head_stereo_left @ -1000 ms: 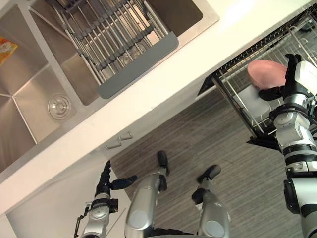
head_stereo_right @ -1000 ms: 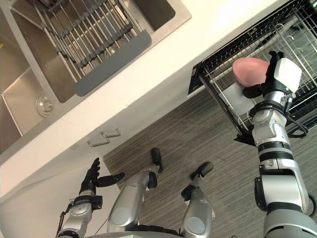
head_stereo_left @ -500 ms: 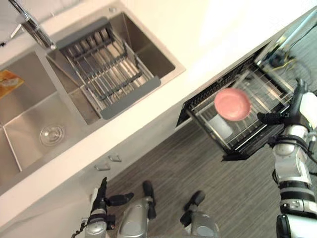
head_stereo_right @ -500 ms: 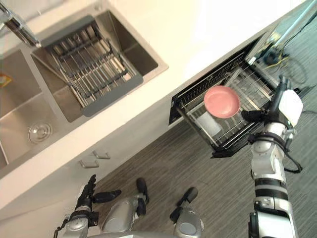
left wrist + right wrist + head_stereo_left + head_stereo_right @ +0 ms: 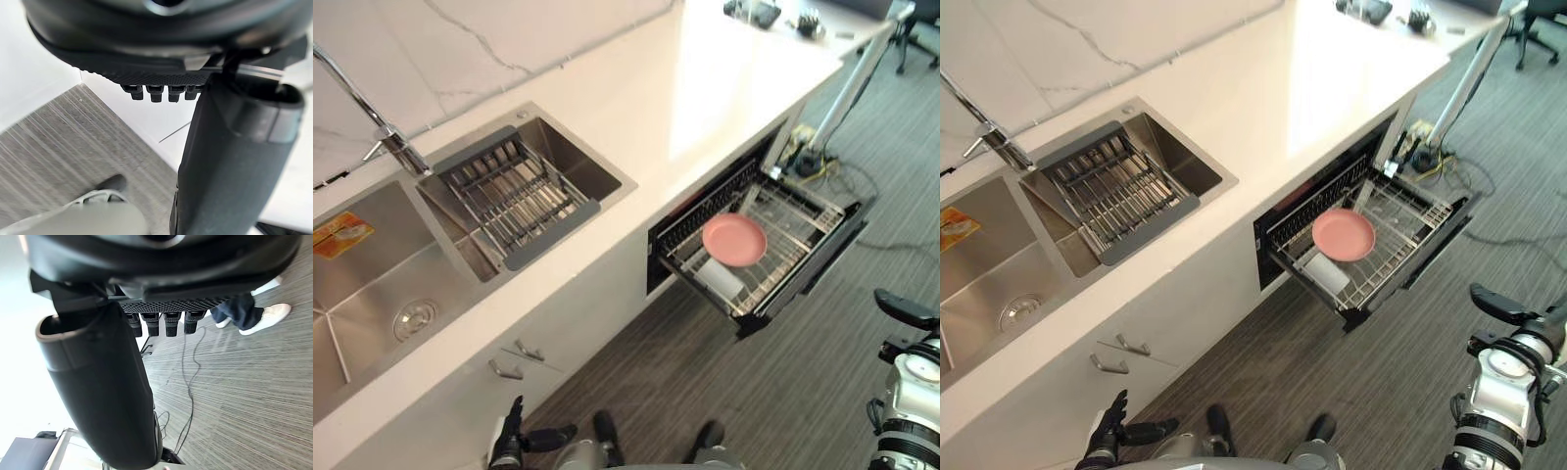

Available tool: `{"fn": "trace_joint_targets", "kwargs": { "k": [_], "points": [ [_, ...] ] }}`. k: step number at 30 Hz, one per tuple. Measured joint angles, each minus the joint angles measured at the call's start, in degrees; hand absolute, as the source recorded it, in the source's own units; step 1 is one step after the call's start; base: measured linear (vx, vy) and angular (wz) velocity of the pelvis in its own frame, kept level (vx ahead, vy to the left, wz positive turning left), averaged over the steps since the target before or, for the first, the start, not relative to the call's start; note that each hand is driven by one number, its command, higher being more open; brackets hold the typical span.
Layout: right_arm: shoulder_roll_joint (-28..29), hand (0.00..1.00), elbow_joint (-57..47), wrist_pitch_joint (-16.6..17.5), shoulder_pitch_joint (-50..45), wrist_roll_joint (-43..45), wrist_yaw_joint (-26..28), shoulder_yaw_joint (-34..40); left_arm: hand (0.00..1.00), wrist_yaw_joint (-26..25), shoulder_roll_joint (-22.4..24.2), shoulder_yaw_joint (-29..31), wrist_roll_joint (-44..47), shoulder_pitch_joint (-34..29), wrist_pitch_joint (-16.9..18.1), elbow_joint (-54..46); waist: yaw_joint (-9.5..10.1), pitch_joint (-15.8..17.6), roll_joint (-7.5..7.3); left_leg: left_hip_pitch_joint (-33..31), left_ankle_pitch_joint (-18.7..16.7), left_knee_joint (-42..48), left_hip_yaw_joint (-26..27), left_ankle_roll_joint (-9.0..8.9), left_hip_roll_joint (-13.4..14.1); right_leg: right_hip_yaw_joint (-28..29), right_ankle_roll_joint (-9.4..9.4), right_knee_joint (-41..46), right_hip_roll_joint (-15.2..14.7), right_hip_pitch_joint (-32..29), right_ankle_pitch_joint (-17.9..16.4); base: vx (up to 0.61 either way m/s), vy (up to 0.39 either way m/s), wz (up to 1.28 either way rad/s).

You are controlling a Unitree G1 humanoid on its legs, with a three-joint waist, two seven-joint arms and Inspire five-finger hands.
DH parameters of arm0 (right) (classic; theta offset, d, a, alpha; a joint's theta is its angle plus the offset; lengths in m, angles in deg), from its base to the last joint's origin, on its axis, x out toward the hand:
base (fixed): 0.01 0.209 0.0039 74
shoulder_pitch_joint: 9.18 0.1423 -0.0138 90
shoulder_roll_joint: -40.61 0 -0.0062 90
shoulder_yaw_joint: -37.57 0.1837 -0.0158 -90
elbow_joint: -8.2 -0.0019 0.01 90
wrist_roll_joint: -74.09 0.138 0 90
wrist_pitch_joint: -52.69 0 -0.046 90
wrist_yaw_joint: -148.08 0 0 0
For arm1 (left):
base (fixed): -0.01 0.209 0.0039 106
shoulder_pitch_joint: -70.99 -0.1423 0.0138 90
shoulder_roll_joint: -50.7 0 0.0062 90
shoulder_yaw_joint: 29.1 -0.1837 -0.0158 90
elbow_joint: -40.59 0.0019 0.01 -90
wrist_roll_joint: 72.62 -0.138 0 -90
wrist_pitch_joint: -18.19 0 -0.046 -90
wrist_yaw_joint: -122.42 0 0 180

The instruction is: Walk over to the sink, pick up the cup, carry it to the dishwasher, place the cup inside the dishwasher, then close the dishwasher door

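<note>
The pink cup (image 5: 734,240) lies in the wire rack (image 5: 798,220) of the open dishwasher under the white counter, with no hand touching it. The dishwasher door (image 5: 837,257) hangs down at the rack's outer side. My right hand (image 5: 901,308) is open, low at the right and well away from the rack. In the right wrist view its fingers (image 5: 166,323) are straight and its thumb (image 5: 107,391) holds nothing. My left hand (image 5: 516,439) is open by the cabinet front at the bottom left, its fingers (image 5: 159,91) empty.
A double steel sink (image 5: 382,294) with a grey drying rack (image 5: 514,196) and a faucet (image 5: 382,132) is set in the counter at the left. Cables (image 5: 822,162) lie on the floor beyond the dishwasher. A person's legs (image 5: 249,316) stand on the grey floor.
My right hand has let go of the pink cup, which now rests in the rack, and has drawn back from it. The camera has pulled back, so the whole scene has shifted.
</note>
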Motion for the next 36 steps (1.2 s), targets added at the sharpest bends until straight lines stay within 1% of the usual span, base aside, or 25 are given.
{"fn": "trace_joint_targets", "kwargs": {
  "k": [1, 2, 3, 4, 6, 9, 11, 13, 14, 16, 17, 18, 20, 23, 24, 25, 28, 30, 31, 33, 34, 35, 36],
  "points": [
    [-0.2, 0.00, 0.0, 0.0, 1.7, 1.7, -1.3, 0.5, 1.00, -0.1, 0.2, -2.0, 1.0, 0.1, 0.0, -1.0, -0.32, 2.3, 2.13, -0.1, 1.1, -1.2, 0.0, 0.13, -0.3, 0.2, -0.25, -0.2, 0.0, -0.7, 0.5, -0.09, 0.037, 0.02],
    [-0.2, 0.00, 0.0, 0.0, 2.2, 2.1, -1.6, 0.5, 1.00, -0.1, 0.2, -2.6, 1.4, 0.1, 0.0, -1.1, -0.30, 3.2, 2.71, -0.2, 1.4, -1.5, 0.0, 0.19, -0.4, 0.3, -0.27, -0.3, 0.0, -1.0, 0.7, -0.07, 0.030, 0.00],
    [-0.2, 0.00, 0.0, 0.0, 3.1, 2.2, -1.8, 0.5, 1.00, -0.2, 0.3, -3.7, 1.8, 0.1, 0.1, -1.2, -0.15, 4.5, 4.21, -0.7, 1.7, -1.6, 0.1, 0.36, -0.4, 0.4, -0.34, -0.4, 0.0, -1.6, 1.3, -0.04, 0.015, -0.04],
    [-0.2, 0.00, 0.0, 0.0, 4.0, 2.3, -2.1, 0.4, 1.00, -0.2, 0.3, -4.3, 1.8, 0.0, 0.2, -1.2, 0.07, 5.1, 5.32, -1.5, 1.8, -1.6, 0.4, 0.49, -0.4, 0.6, -0.44, -0.5, 0.0, -2.5, 1.6, -0.02, 0.011, -0.09],
    [-0.2, 0.00, 0.1, -0.1, 5.9, 3.0, -2.4, 0.2, 1.00, -0.8, 0.6, -5.0, 2.9, 0.0, 1.4, -1.4, 0.80, 6.1, 7.02, -2.9, 2.4, -1.6, 1.0, 1.16, -0.5, 1.2, -0.71, -0.9, 0.1, -4.3, 2.2, 0.01, -0.002, -0.13],
    [-0.8, 0.00, 0.1, -0.8, 8.5, 3.9, -2.4, -1.3, 1.00, -1.4, 0.8, -5.1, 3.9, 0.0, 3.0, -1.6, 0.87, 8.0, 8.00, -3.0, 2.5, -1.6, 1.2, 1.18, -0.6, 1.9, -0.63, -0.9, 0.0, -4.7, 2.4, 0.04, -0.007, -0.11],
    [-2.9, 0.00, 0.1, -1.3, 10.6, 3.9, -2.0, -2.6, 1.00, -1.6, 0.7, -5.8, 5.2, 0.4, 3.5, -2.0, 0.91, 10.0, 8.31, -3.0, 2.5, -1.5, 1.2, 1.19, -0.8, 2.0, -0.52, -0.9, -0.3, -4.8, 2.4, 0.04, -0.009, -0.03],
    [-7.2, 0.00, 0.9, -1.5, 13.7, 3.8, -0.8, -4.2, 1.00, -1.8, 0.9, -6.6, 6.7, 1.4, 3.4, -3.1, 1.07, 11.9, 9.38, -3.7, 2.5, -1.5, 0.8, 1.30, -1.1, 1.6, -0.38, -0.9, -0.6, -5.2, 2.5, 0.02, 0.000, 0.10],
    [-8.1, 0.00, 1.3, -1.5, 14.4, 3.8, -0.4, -4.6, 1.00, -1.8, 0.9, -6.9, 7.2, 1.5, 3.3, -3.2, 1.11, 12.1, 9.66, -4.0, 2.6, -1.5, 0.7, 1.36, -1.2, 1.5, -0.36, -0.9, -0.7, -5.4, 2.5, 0.02, 0.009, 0.13],
    [-11.4, 0.00, 3.8, -1.4, 17.2, 3.7, 1.7, -7.4, 1.00, -1.8, 1.2, -7.4, 8.6, 1.5, 3.1, -3.5, 2.14, 12.4, 10.71, -4.5, 2.7, -1.2, -0.4, 1.50, -1.6, 0.9, -0.25, -0.9, -1.0, -5.6, 2.5, 0.02, 0.008, 0.11],
    [-12.0, 0.00, 4.8, -1.6, 17.8, 3.4, 1.7, -8.3, 1.00, -1.8, 1.3, -7.5, 8.6, 1.5, 3.1, -3.6, 2.31, 12.5, 11.04, -4.7, 2.7, -1.2, -1.1, 1.50, -1.6, 0.6, -0.20, -0.8, -1.0, -5.5, 2.5, 0.02, 0.001, 0.22],
    [-13.3, 0.00, 6.9, -1.6, 18.3, 2.9, 2.1, -8.3, 1.00, -1.8, 1.3, -8.2, 8.8, 1.4, 3.1, -3.7, 2.51, 12.7, 11.73, -4.9, 2.8, -1.1, -2.1, 1.56, -1.8, -0.3, -0.07, -0.8, -1.1, -5.1, 2.4, 0.01, 0.012, 0.32],
    [-14.0, 0.00, 8.8, -1.5, 18.9, 2.7, 2.8, -8.8, 1.00, -1.9, 1.7, -8.5, 9.5, 1.3, 3.2, -3.6, 2.53, 12.5, 11.99, -5.1, 2.9, -1.1, -3.0, 1.71, -2.0, -1.3, 0.15, -0.7, -1.3, -4.7, 2.2, 0.00, 0.018, 0.29],
    [-15.9, 0.00, 12.0, -1.5, 19.4, 1.6, 3.3, -10.4, 1.00, -2.0, 2.0, -9.2, 9.7, 1.3, 3.4, -3.3, 2.56, 12.4, 12.11, -5.0, 2.9, -0.1, -6.0, 1.72, -2.3, -3.4, 0.70, 2.5, -2.6, -3.8, 0.1, 0.00, 0.020, 0.35],
    [-16.1, 0.00, 13.1, -1.5, 19.8, 1.4, 3.3, -10.6, 1.00, -2.0, 2.0, -9.5, 9.8, 1.3, 3.5, -3.2, 2.59, 12.4, 12.13, -5.1, 2.9, 0.2, -7.0, 1.72, -2.4, -4.1, 0.80, 4.2, -3.3, -3.7, -0.9, -0.02, 0.032, 0.46],
    [-16.4, 0.00, 15.2, -1.5, 20.8, 0.8, 3.3, -11.3, 1.00, -1.9, 2.2, -9.6, 10.2, 1.3, 3.7, -2.9, 2.79, 12.3, 12.26, -5.1, 2.9, 0.6, -8.7, 1.71, -2.5, -5.3, 1.04, 7.0, -4.4, -3.5, -2.6, -0.02, 0.031, 0.45],
    [-17.4, 0.00, 18.4, -1.4, 23.0, -0.7, 3.3, -12.7, 1.00, -1.9, 2.3, -9.6, 10.7, 1.2, 4.5, -1.9, 3.14, 12.1, 12.49, -5.1, 3.3, 0.7, -11.6, 1.62, -3.2, -7.4, 1.22, 12.1, -6.5, -3.4, -5.6, -0.02, 0.037, 0.49],
    [-19.0, 0.00, 21.3, -1.4, 24.9, -0.8, 3.3, -14.5, 1.00, -1.9, 2.7, -9.6, 10.7, 1.2, 5.4, -1.0, 3.83, 11.8, 12.96, -5.1, 3.7, 0.7, -14.4, 1.50, -4.0, -9.6, 1.39, 16.2, -8.5, -2.8, -8.0, -0.02, 0.027, 0.69],
    [-19.3, 0.00, 22.6, -0.7, 26.5, -0.8, 3.5, -16.6, 1.00, -1.8, 3.0, -9.6, 10.7, 1.2, 5.8, -0.7, 4.43, 11.6, 13.21, -5.1, 3.8, 0.6, -16.1, 1.35, -4.5, -10.9, 1.54, 18.7, -9.9, -2.5, -9.7, -0.03, 0.001, 0.63],
    [-19.4, 0.00, 23.7, 0.1, 28.1, -2.0, 4.4, -17.9, 1.00, -1.3, 3.2, -9.6, 10.7, 1.2, 6.0, -0.5, 5.11, 11.3, 13.53, -5.1, 4.0, 0.6, -17.9, 1.14, -5.0, -12.4, 1.61, 20.6, -10.9, -1.9, -10.8, -0.02, -0.024, 0.53],
    [-19.5, 0.00, 24.9, 0.8, 30.4, -4.4, 4.4, -19.6, 1.00, -0.5, 3.3, -9.6, 10.7, 1.2, 6.3, -0.4, 5.76, 11.0, 13.95, -5.5, 4.4, 0.6, -19.5, 0.94, -5.4, -13.6, 1.59, 22.2, -11.6, -1.5, -11.8, -0.01, -0.032, 0.44],
    [-19.7, 0.00, 25.2, 0.8, 31.0, -5.1, 4.4, -19.8, 1.00, -0.2, 3.3, -9.6, 10.7, 1.2, 6.3, -0.4, 5.86, 10.9, 14.12, -5.6, 4.5, 0.6, -19.9, 0.92, -5.4, -13.9, 1.67, 22.5, -11.7, -1.4, -11.9, 0.00, -0.059, 0.54],
    [-21.0, 0.00, 26.5, 0.8, 32.8, -6.6, 4.4, -21.6, 1.00, 0.5, 3.5, -9.6, 10.7, 1.2, 6.4, -0.4, 6.46, 10.5, 14.53, -5.9, 4.9, 0.4, -20.9, 0.87, -5.6, -15.1, 2.08, 23.6, -12.1, -1.1, -12.5, 0.03, -0.074, 0.40]
  ]
}}
